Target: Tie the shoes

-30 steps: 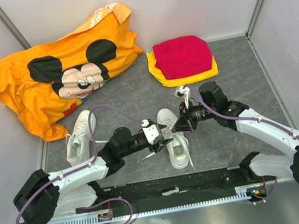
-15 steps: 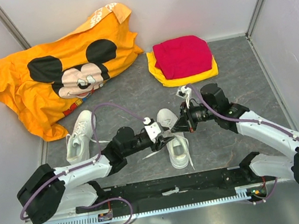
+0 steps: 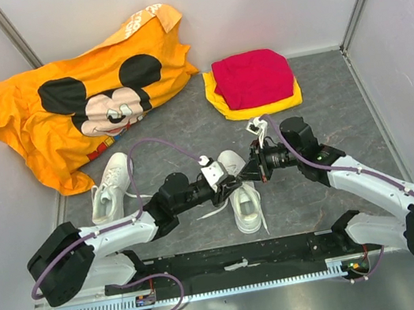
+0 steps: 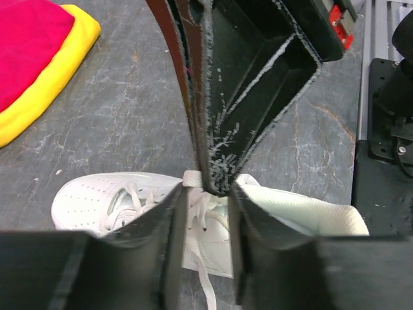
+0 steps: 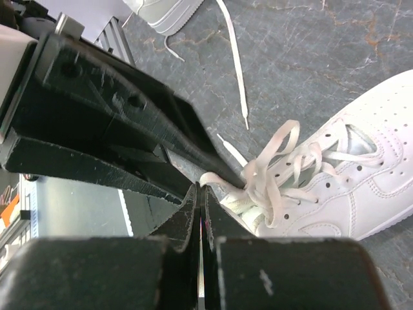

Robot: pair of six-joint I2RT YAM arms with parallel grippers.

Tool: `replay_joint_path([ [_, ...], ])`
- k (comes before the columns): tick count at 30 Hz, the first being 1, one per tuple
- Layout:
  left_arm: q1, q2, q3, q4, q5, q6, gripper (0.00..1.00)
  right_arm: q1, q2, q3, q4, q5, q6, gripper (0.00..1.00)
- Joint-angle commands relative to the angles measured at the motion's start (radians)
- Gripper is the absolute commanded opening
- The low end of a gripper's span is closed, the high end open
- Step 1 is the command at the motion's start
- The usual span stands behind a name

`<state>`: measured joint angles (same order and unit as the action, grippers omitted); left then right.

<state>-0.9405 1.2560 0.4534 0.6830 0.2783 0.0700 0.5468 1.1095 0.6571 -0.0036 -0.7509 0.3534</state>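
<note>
- Top view: second sneaker is seen well apart at left, near Mickey Mouse shirt. Red cloth is stacked on yellow cloth.
- Centre sneaker is partly hidden by both grippers.
- Left wrist: left gripper is held apart, straddling laces.
- Right wrist: right gripper is pressed together at a lace loop; pinch cannot be confirmed.

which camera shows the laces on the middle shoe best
The right wrist view: the laces loop over the shoe, one strand pinched in the shut right gripper. The left wrist view catches only a short stretch; the top view shows them tiny and mostly covered.
</note>
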Motion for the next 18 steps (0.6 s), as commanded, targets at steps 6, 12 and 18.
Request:
replay_joint_path([
  [6,-0.006,0.003,0.025,0.009,-0.021,0.030,0.01,0.002,-0.040,0.019,-0.024,-0.005,-0.049,0.01],
  [12,-0.003,-0.024,0.007,-0.011,0.030,0.093,0.02,-0.011,-0.056,0.145,-0.306,-0.008,-0.342,0.31],
  [18,-0.003,-0.027,0.001,-0.016,0.079,0.166,0.01,-0.018,0.029,0.285,-0.536,-0.045,-0.648,0.49],
])
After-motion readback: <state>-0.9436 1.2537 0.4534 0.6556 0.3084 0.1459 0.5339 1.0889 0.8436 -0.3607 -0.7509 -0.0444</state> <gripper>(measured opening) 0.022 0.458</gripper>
